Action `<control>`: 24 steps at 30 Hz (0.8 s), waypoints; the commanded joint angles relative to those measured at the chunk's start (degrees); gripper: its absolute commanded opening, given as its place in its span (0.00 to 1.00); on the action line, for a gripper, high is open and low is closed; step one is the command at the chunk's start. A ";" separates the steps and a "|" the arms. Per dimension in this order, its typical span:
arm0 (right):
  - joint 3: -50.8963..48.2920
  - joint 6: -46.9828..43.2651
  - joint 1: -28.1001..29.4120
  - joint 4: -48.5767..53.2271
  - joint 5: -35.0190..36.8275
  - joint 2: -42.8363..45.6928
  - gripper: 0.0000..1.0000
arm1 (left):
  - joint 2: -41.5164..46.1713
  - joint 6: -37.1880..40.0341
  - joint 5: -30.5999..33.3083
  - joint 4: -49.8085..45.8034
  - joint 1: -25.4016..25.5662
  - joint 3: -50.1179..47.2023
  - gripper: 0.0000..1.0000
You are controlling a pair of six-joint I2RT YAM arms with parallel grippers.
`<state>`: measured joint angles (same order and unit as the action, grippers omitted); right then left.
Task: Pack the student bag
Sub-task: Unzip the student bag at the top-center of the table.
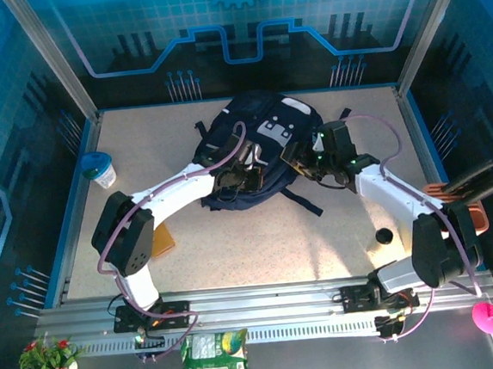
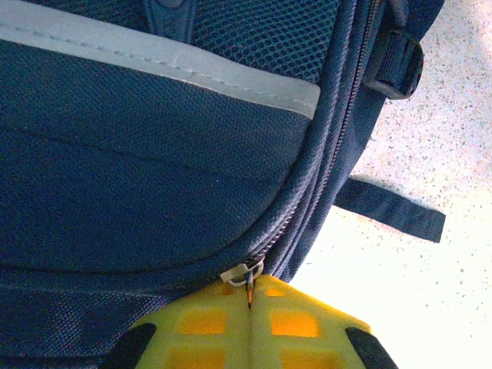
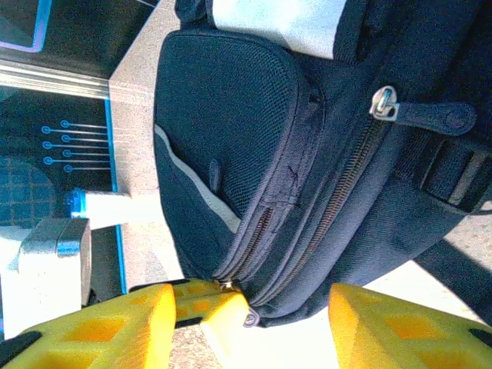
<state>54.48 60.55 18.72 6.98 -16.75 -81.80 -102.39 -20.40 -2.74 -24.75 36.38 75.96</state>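
Observation:
The student bag (image 1: 264,140), dark navy with a pale stripe, lies at the back middle of the table. My left gripper (image 1: 242,173) is at its near edge. In the left wrist view the yellow fingers (image 2: 192,323) are pressed together, with the bag's small metal zipper pull (image 2: 244,271) pinched at their tips. The stripe (image 2: 192,65) runs above it. My right gripper (image 1: 310,156) is at the bag's right side. In the right wrist view its fingers (image 3: 100,330) stand well apart, either side of the bag's lower corner (image 3: 292,304), with the left gripper's tips (image 3: 219,307) between them.
A blue-lidded white cup (image 1: 100,170) stands at the left edge. A brown flat item (image 1: 161,239) lies beside the left arm. A small black round object (image 1: 383,235) and an orange rack (image 1: 460,205) are near the right arm. A green snack packet (image 1: 214,360) lies in front of the front rail.

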 commanded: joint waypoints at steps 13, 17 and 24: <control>9.44 5.68 3.08 -4.68 -2.49 -16.53 0.40 | 1.20 -0.32 0.42 0.60 0.18 0.02 0.00; 9.99 4.20 3.07 -1.99 0.05 -17.43 0.31 | 1.34 0.05 1.94 -0.36 0.01 0.03 0.00; 10.74 0.18 1.52 3.92 5.00 -16.58 0.05 | 2.77 -1.39 2.32 -1.74 -4.16 -2.42 0.00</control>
<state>64.10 63.64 21.04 6.24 -15.94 -98.61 -102.15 -20.67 -2.46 -25.21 35.31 75.24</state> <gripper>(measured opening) 0.067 0.053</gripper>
